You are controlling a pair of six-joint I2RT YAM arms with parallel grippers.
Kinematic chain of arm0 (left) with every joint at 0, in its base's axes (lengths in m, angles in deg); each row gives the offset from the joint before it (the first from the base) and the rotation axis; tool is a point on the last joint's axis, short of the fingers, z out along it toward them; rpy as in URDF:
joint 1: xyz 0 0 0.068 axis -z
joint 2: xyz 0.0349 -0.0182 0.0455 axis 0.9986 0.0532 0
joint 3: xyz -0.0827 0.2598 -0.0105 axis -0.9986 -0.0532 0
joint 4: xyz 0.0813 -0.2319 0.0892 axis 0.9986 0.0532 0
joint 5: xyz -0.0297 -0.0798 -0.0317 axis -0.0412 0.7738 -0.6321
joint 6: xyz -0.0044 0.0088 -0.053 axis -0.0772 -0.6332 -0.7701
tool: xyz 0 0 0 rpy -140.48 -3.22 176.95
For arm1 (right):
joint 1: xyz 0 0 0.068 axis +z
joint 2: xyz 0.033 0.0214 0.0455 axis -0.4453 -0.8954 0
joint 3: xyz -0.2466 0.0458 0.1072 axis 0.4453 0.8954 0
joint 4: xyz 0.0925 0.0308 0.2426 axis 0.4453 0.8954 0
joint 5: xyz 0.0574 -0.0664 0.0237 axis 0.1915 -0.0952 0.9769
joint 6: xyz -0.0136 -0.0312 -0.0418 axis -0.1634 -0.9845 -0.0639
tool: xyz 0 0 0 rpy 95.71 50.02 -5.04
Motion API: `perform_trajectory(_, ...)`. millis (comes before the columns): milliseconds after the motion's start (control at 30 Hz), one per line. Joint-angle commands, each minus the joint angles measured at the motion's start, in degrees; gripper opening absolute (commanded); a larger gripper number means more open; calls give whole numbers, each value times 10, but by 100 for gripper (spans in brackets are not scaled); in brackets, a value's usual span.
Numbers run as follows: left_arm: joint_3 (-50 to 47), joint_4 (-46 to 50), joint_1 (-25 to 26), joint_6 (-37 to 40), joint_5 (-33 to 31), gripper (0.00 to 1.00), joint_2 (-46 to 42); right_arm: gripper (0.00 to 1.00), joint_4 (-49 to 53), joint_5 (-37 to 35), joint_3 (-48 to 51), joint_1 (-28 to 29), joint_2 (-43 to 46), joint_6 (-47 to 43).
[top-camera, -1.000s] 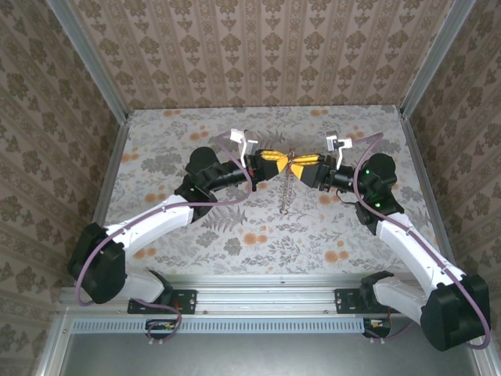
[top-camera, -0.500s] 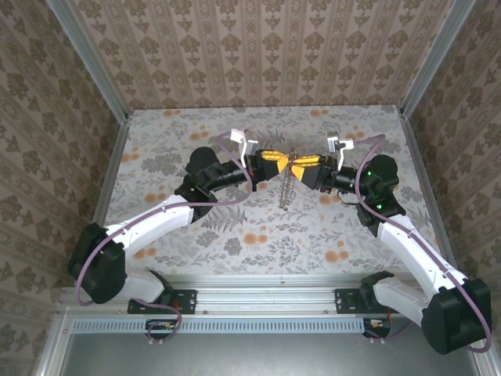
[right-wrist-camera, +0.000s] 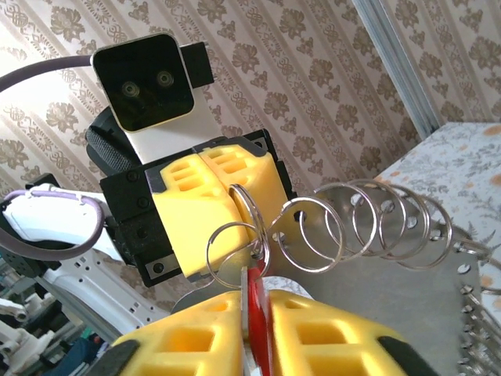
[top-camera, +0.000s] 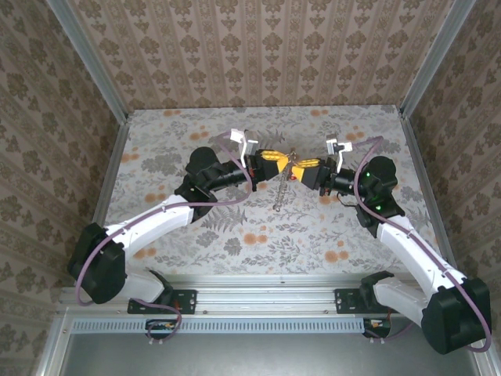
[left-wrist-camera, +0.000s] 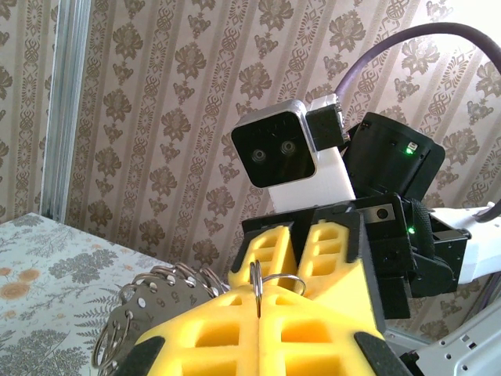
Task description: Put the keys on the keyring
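Both grippers meet in the air above the middle of the table. My left gripper [top-camera: 275,159] [left-wrist-camera: 258,296] is shut on a thin silver split ring [left-wrist-camera: 256,276] of the keyring. The keyring's dark perforated band [left-wrist-camera: 145,301] [right-wrist-camera: 407,274] carries several silver rings and hangs down. My right gripper [top-camera: 307,167] [right-wrist-camera: 257,304] is shut on the key, whose red head [right-wrist-camera: 256,309] shows between the yellow pads. The top of the key touches the split ring [right-wrist-camera: 252,223] held by the left fingers [right-wrist-camera: 207,207]. The key's blade is hidden.
The table [top-camera: 196,235] has a floral cover and is walled by patterned panels with metal corner posts [top-camera: 94,63]. The other arm's wrist camera [left-wrist-camera: 278,153] [right-wrist-camera: 145,78] faces each gripper at close range. The arm bases [top-camera: 266,301] sit at the near edge.
Both grippers stay pressed together and have barely shifted, but the right one has closed further. The hanging band has swung slightly to the left.
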Motion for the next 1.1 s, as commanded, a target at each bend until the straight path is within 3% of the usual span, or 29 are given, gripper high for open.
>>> perform_trajectory(0, 28, -30, 1, 2, -1, 0, -7, 10, -3, 14, 5, 3, 11, -6)
perform_trajectory(100, 28, -31, 1, 1, -2, 0, -7, 0, 4, 16, 3, 3, 13, -10)
perform_trajectory(1067, 25, -33, 3, 3, -3, 0, -10, 0, 86, 15, -29, 33, -3, -61)
